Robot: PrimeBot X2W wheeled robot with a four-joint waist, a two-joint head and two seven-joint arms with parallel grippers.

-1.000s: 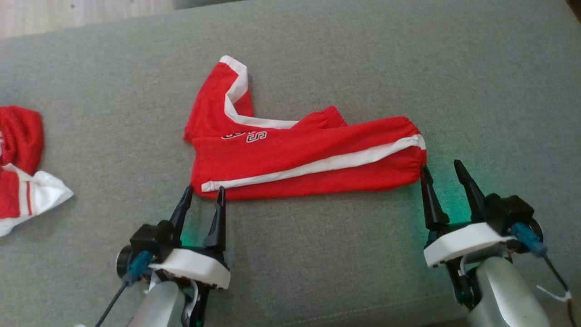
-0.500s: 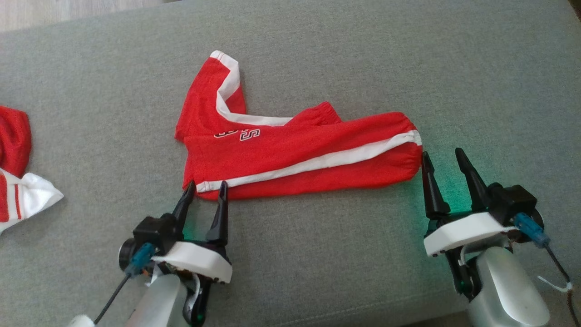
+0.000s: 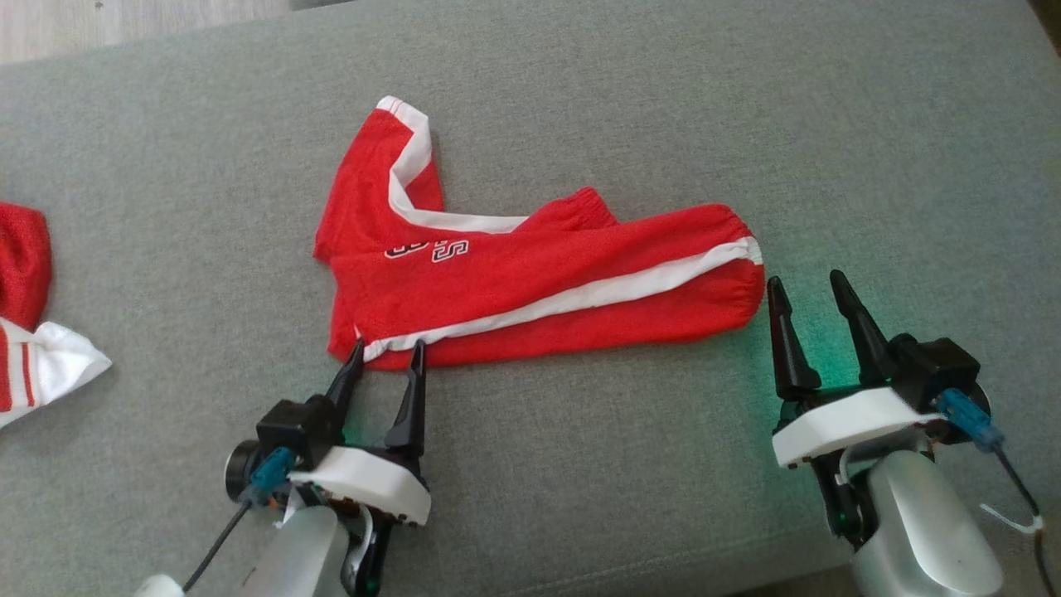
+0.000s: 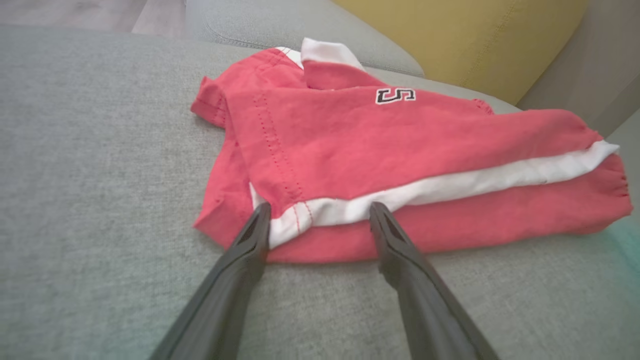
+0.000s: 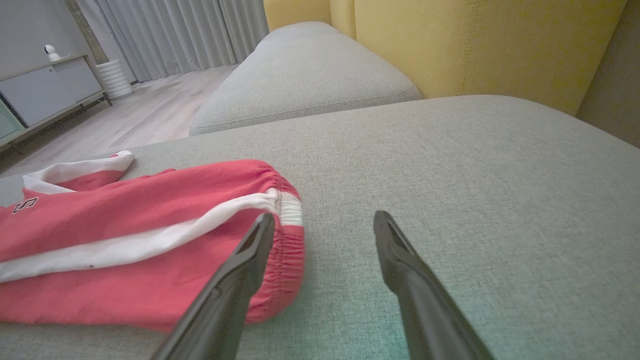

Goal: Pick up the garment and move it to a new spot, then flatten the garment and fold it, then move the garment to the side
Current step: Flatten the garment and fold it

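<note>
Couch: a big grey couch seat (image 3: 663, 108) holds everything here. It is soft and flat.
Garment: the red garment (image 3: 539, 290) lies near the middle of the seat. It is folded into a long strip that runs left to right, and one part sticks up and away at its left end.
Stripe: a white stripe (image 3: 580, 294) runs along the strip from end to end.
Letter: a black and white "S" (image 4: 395, 95) shows on the red cloth, up near the left end.
Right end: the cloth is bunched and crinkly there, like a stretchy band.
Left gripper: the left gripper (image 3: 388, 343) has its two fingers spread apart and is holding nothing. Its tips are at the near left corner of the garment, with the end of the white stripe between them. I cannot tell if the tips press on the cloth.
Right gripper: the right gripper (image 3: 806, 279) is spread wide too and holds nothing. It is just beside the crinkly right end. One finger is right by the cloth and the other is over bare couch.
Other clothes: a second red and white piece (image 3: 33, 332) lies far off at the left edge of the seat.
Behind: a yellow back cushion (image 5: 475, 45) stands past the seat, and a wood floor (image 5: 150, 115) lies beyond.
</note>
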